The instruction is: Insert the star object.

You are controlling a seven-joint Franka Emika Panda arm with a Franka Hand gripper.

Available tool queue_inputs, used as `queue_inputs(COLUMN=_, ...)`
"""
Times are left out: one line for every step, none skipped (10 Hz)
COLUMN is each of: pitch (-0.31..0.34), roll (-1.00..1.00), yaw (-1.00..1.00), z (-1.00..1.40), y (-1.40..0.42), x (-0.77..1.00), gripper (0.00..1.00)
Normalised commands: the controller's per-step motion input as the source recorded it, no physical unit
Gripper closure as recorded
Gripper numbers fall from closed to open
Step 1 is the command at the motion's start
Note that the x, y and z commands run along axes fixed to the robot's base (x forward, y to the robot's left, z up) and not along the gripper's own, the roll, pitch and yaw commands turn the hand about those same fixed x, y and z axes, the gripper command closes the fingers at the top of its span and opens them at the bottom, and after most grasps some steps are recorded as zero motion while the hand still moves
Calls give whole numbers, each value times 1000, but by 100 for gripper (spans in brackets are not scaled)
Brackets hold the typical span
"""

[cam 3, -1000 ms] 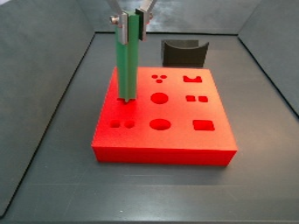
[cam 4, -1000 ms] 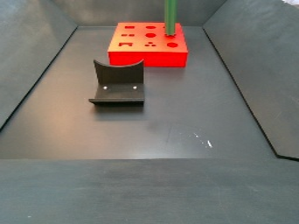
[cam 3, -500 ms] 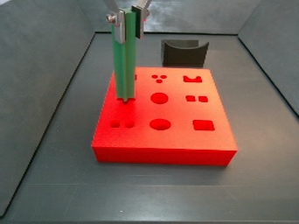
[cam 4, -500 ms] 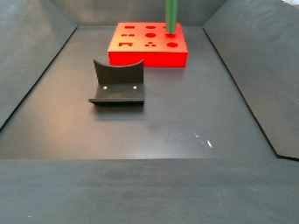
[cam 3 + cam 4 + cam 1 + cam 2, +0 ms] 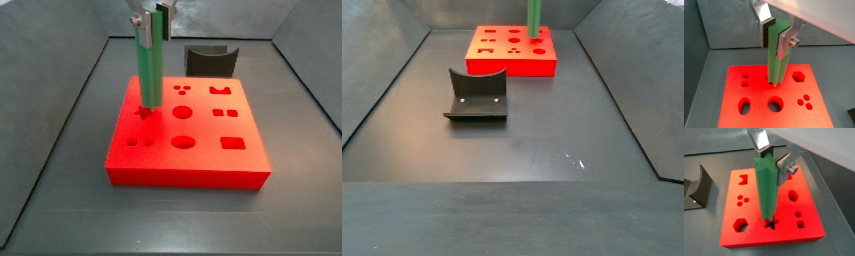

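The star object (image 5: 767, 190) is a long, slim, bright green prism with a star-shaped cross-section, seen at its top end in a wrist view. It stands upright, its upper part clamped between the tool (image 5: 777, 31) fingers. In a side view (image 5: 150, 62) its lower tip sits at the star-shaped hole in the red block (image 5: 201, 160), left of frame centre. Another side view (image 5: 535, 14) shows it at the upper edge.

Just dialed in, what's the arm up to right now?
The gripper is shut on the star object, a long green rod, and holds it upright over the red block. In both wrist views the rod's lower tip sits at the star-shaped hole, just above and slightly off it; all of the rod is above the block. The fixture stands apart on the floor, untouched.
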Motion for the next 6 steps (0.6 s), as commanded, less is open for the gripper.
queue_inputs(pitch=91, roll=-99, yaw=-69, z=0, y=0, x=0, gripper=100)
queue_inputs(pitch=114, roll=-427, yaw=-211, z=0, y=66, x=-14, gripper=100)
queue_inputs(pitch=84, roll=-397, yaw=-154, z=0, y=20, x=0, gripper=100)
queue_inputs(pitch=47, roll=-357, yaw=-134, z=0, y=0, x=0, gripper=100)
queue_inputs(pitch=43, roll=-200, yaw=0, z=-17, y=0, x=0, gripper=100)
queue_inputs(pitch=0, roll=0, yaw=0, z=0, y=-23, x=0, gripper=100)
